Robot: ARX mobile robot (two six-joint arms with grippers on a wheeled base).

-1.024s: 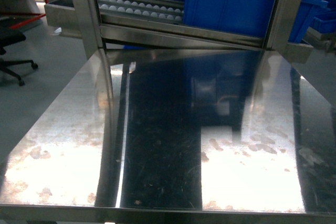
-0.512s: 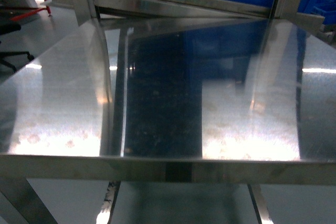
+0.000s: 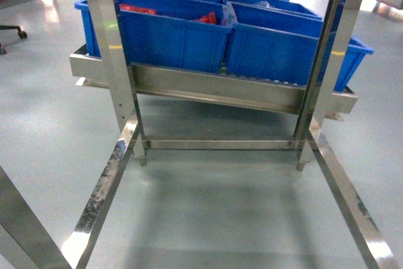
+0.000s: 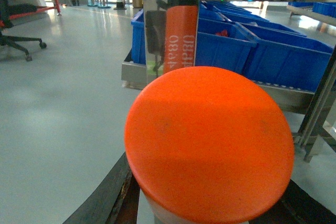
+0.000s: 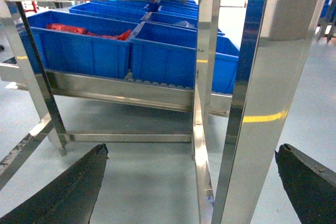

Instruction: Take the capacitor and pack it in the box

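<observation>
The capacitor (image 4: pixel 210 140) fills the left wrist view: a wide round orange end face on an orange body. My left gripper (image 4: pixel 210 205) is shut on it, with one dark finger (image 4: pixel 113 198) showing at its lower left and the other at its lower right. The steel post (image 4: pixel 173 24) ahead mirrors the capacitor's orange side. My right gripper (image 5: pixel 191 156) is open and holds nothing, its two dark fingers (image 5: pixel 73 184) spread wide near the floor. The box is out of view. Neither gripper shows in the head view.
A low steel rack shelf (image 3: pixel 214 89) carries several blue bins (image 3: pixel 170 33), some with red contents. Steel uprights (image 3: pixel 116 61) and floor rails (image 3: pixel 104 193) frame it. Two steel posts (image 5: pixel 257 103) stand close in front of my right gripper. An office chair (image 4: pixel 16 30) is at far left.
The head view has dropped from the shiny steel tabletop to the low shelf with blue bins and the grey floor beneath.
</observation>
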